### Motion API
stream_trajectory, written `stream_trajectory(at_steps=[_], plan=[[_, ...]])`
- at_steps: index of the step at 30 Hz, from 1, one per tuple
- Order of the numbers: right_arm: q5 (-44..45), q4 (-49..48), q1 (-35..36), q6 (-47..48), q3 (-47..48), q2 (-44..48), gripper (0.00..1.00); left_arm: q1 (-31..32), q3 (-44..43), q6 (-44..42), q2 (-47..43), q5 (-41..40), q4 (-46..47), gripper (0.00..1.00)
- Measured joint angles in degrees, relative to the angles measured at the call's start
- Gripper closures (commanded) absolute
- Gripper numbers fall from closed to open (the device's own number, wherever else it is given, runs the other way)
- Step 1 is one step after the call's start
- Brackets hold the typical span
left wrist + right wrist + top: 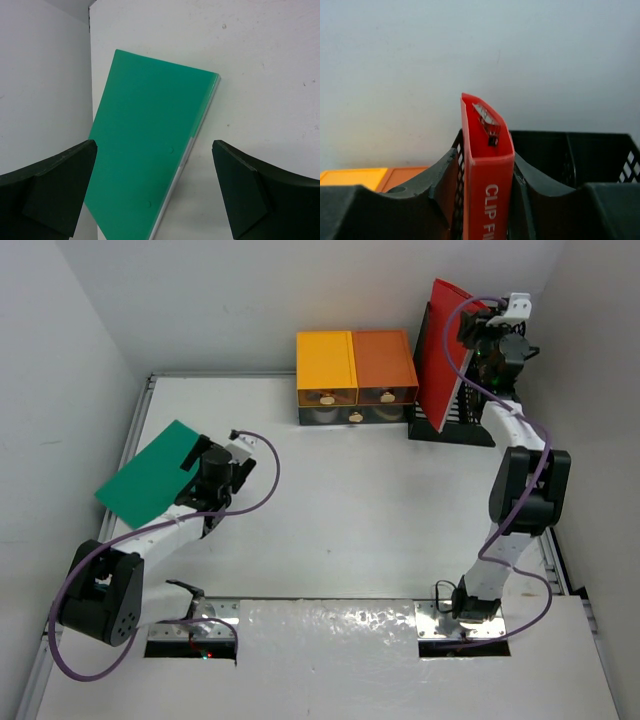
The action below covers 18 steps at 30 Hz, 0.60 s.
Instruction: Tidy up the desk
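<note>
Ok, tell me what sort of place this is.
Probably a robot test cell staged as an office desk: a white desk boxed in by plain white walls, two arms bolted at its near edge, and office gear: a drawer unit, a black mesh file rack, a red clip file.

A folder (150, 478) lies left on the desk (350, 515); behind, a drawer unit (356, 375) stands left of a rack (450, 430) holding a file (443, 345).
</note>
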State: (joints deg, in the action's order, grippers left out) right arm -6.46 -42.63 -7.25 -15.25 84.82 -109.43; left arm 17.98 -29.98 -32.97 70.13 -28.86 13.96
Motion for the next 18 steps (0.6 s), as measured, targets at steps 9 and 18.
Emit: stream_trajectory(at_steps=[9,18], plan=[[-3.9,2.1,-2.0,-3.2,0.1,-0.6,1.0,-0.4,0.0,-0.2,0.0,0.0,0.0,0.01],[-5.2,-1.4,-1.6,-2.9,-4.9,3.0,1.0,-0.4,0.0,-0.2,0.0,0.5,-0.1,0.0]])
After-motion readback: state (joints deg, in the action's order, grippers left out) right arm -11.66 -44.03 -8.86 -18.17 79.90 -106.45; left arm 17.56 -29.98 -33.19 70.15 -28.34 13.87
